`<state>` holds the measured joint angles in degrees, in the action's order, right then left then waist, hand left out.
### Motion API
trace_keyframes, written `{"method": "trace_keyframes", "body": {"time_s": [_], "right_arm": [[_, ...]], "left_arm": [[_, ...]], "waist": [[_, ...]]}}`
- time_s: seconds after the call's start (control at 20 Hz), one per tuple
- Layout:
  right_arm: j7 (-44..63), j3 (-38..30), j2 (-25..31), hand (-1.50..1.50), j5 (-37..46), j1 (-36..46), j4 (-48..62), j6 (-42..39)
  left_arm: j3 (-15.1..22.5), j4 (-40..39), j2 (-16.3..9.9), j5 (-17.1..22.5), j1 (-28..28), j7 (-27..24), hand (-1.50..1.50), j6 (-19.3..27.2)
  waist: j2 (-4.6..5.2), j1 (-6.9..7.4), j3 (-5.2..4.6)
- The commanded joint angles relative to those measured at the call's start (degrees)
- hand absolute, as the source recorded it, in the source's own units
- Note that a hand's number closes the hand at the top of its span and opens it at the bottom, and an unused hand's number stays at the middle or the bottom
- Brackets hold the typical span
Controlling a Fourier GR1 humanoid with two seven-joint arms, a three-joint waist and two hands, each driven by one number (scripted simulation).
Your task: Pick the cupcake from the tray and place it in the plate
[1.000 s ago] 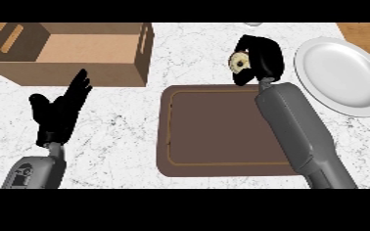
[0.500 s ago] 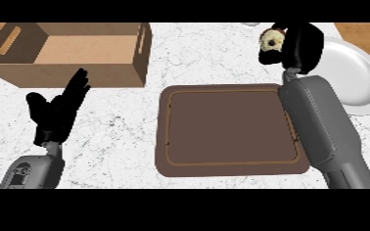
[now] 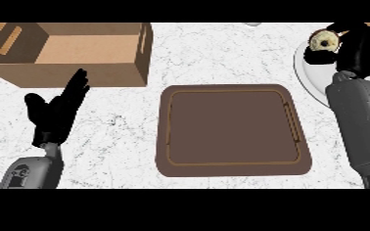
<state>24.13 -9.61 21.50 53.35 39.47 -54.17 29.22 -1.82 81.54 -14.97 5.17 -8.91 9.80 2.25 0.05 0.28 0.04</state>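
Observation:
My right hand [image 3: 347, 51] is at the far right, curled round the cupcake [image 3: 323, 41], whose pale frosted top shows at the hand's left side. Hand and cupcake hang over the white plate [image 3: 306, 73], of which only the left rim shows past my forearm. The brown tray [image 3: 231, 129] lies in the middle of the counter with nothing on it. My left hand [image 3: 57, 112] rests open at the left, fingers up.
A cardboard box [image 3: 80, 51] with an open top stands at the back left, just above my left hand. White marble counter surrounds the tray. A small grey object [image 3: 251, 24] peeks in at the top edge.
My right hand has carried the cupcake from beside the tray's far right corner to the right, over the plate. The left hand has not moved.

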Motion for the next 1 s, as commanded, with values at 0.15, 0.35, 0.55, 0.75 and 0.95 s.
{"method": "trace_keyframes", "body": {"time_s": [0.15, 0.35, 0.55, 0.75, 0.95], "right_arm": [[-9.4, -6.0, 6.8, 1.50, -4.8, 2.3, 12.6, 0.7], [-14.6, -6.9, 10.1, 1.50, -7.1, -0.8, 18.7, -5.7], [-18.6, -13.2, 9.9, 1.50, -14.8, 2.0, 25.4, -9.1], [-29.8, -12.9, 13.4, -1.50, -15.3, 2.2, 30.8, -13.8], [-37.7, -15.5, 13.1, -1.50, -17.3, 2.6, 31.1, -7.2]], "left_arm": [[-0.3, -3.3, 1.4, -1.7, -3.7, -0.9, 0.00, 0.4], [-1.7, 0.6, -0.8, 0.3, 1.1, -0.8, 0.00, -2.1], [0.4, -0.6, 2.0, -1.8, -2.2, 0.9, 0.00, 0.7], [-0.4, -4.6, 1.7, -2.4, -5.2, -0.1, 0.00, 0.1], [0.3, -1.5, 2.4, -2.5, -1.5, -0.5, 0.00, 0.0]], "waist": [[0.22, 0.30, -0.01], [0.29, 0.95, 0.03], [0.55, 1.10, 0.13], [0.61, 0.82, 0.09], [0.46, 1.19, 0.11]]}}
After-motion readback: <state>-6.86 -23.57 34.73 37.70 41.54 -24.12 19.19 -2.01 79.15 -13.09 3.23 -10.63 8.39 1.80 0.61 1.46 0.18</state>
